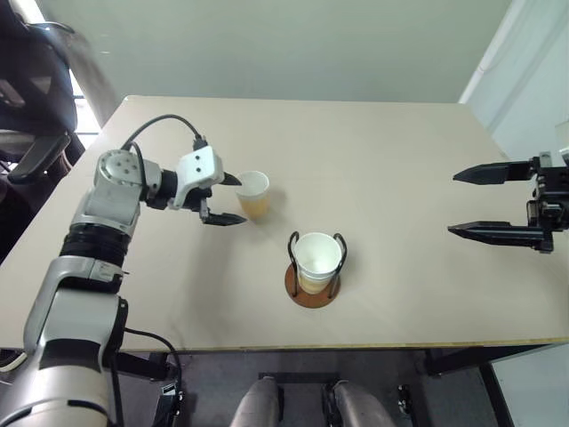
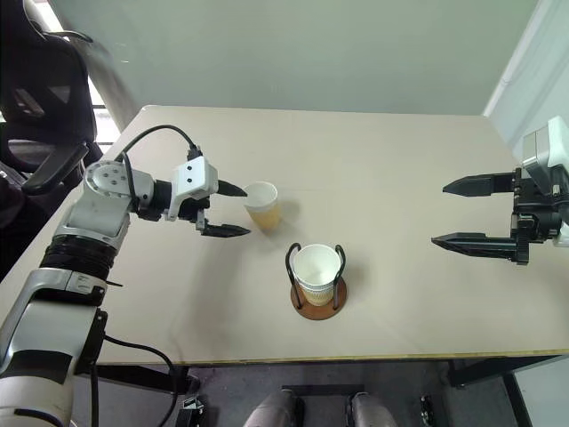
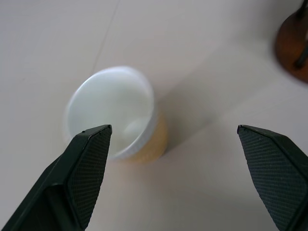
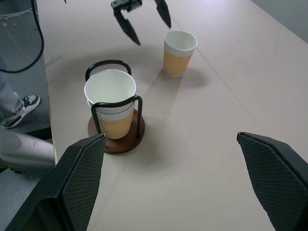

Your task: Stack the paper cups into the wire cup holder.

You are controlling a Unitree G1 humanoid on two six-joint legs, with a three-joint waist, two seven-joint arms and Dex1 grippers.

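The left hand [image 1: 224,198] is spread wide and empty, its two black fingers [image 3: 84,166] standing just beside the loose paper cup [image 1: 253,194], one finger near the rim, the other lower and toward the robot; no contact is visible. That cup stands upright on the bench [image 1: 400,160], rim up, apart from the wire cup holder [image 1: 313,271], which sits nearer the robot and holds the nested cups [image 4: 111,103], two by the look of the doubled rims.

Risks, as judged: the cup is light and thin-walled. A finger arriving off-centre could tip it or push it across the bench before the grip closes. A hard squeeze could crush the rim out of round, so it would jam on the nested cups. On transfer, the cup's base could catch a wire loop and drag the holder, which appears unfixed.

The right hand [image 1: 502,202] hangs spread and empty, well apart at the bench's right side.
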